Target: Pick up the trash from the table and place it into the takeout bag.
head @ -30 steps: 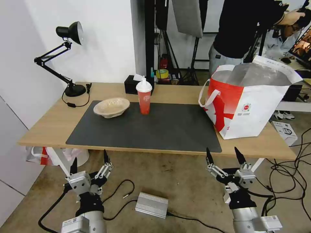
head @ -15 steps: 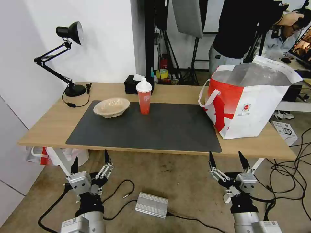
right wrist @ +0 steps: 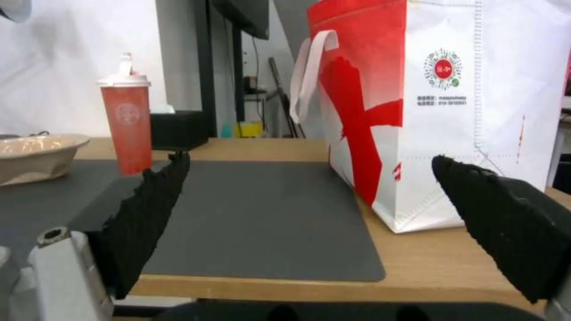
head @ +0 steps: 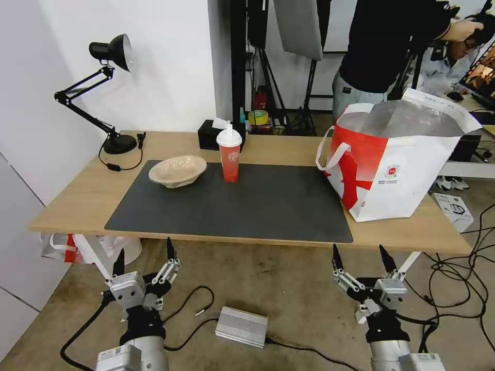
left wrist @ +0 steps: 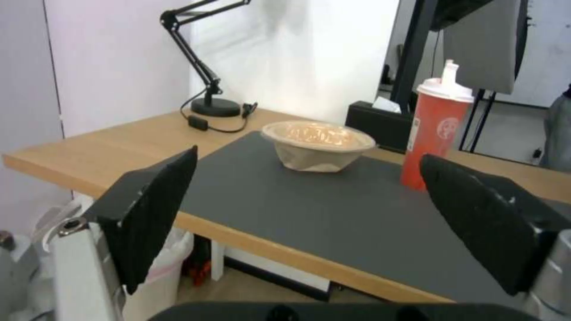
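Observation:
On the table (head: 67,201), a shallow beige pulp bowl (head: 177,170) (left wrist: 317,145) (right wrist: 35,156) and a red drink cup with a white dome lid (head: 229,153) (left wrist: 435,132) (right wrist: 126,130) stand at the back of the dark grey mat (head: 232,206). The red-and-white takeout bag (head: 397,165) (right wrist: 452,111) stands open on the table's right end. My left gripper (head: 143,252) (left wrist: 309,223) and right gripper (head: 359,251) (right wrist: 309,218) hang open and empty in front of the table's front edge, above the height of its top.
A black desk lamp (head: 105,82) stands at the back left and a black tissue box (head: 212,135) sits behind the cup. A silver box (head: 241,326) and cables lie on the floor between my arms. A thin white-and-red plastic bag (head: 62,247) sits under the table's left end.
My right gripper has sunk a little lower and drifted slightly to the right. The left gripper and the table's things have stayed where they were.

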Controlling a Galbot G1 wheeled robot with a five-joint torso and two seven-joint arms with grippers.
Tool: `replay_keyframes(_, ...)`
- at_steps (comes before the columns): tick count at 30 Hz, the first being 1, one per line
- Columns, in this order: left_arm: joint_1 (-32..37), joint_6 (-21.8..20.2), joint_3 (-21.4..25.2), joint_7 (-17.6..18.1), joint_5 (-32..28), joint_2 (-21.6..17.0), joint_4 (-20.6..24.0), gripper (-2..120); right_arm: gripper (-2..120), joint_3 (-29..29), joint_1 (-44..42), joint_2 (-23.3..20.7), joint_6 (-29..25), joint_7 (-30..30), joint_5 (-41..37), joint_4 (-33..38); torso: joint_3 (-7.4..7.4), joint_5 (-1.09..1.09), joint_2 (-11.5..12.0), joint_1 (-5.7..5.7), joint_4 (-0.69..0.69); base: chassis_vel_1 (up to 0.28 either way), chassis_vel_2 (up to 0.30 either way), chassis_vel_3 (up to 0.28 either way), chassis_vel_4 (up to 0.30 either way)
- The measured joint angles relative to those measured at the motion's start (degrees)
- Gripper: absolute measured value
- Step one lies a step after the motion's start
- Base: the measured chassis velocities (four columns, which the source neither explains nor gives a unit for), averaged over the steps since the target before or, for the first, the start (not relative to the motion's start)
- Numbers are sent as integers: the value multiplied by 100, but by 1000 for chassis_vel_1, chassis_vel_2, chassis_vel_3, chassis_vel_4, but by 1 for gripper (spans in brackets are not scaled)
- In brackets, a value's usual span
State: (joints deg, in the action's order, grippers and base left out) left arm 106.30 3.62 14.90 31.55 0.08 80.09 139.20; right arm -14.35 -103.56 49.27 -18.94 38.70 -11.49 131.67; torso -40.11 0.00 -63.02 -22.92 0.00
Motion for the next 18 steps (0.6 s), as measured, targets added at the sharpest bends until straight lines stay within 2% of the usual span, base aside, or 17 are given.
replay_keyframes(18,-27,0,-35,26,-28,-28,4,100,100,75,-90,197,100,83,189,13,0,0,0,-1,-1,0,0,0,0)
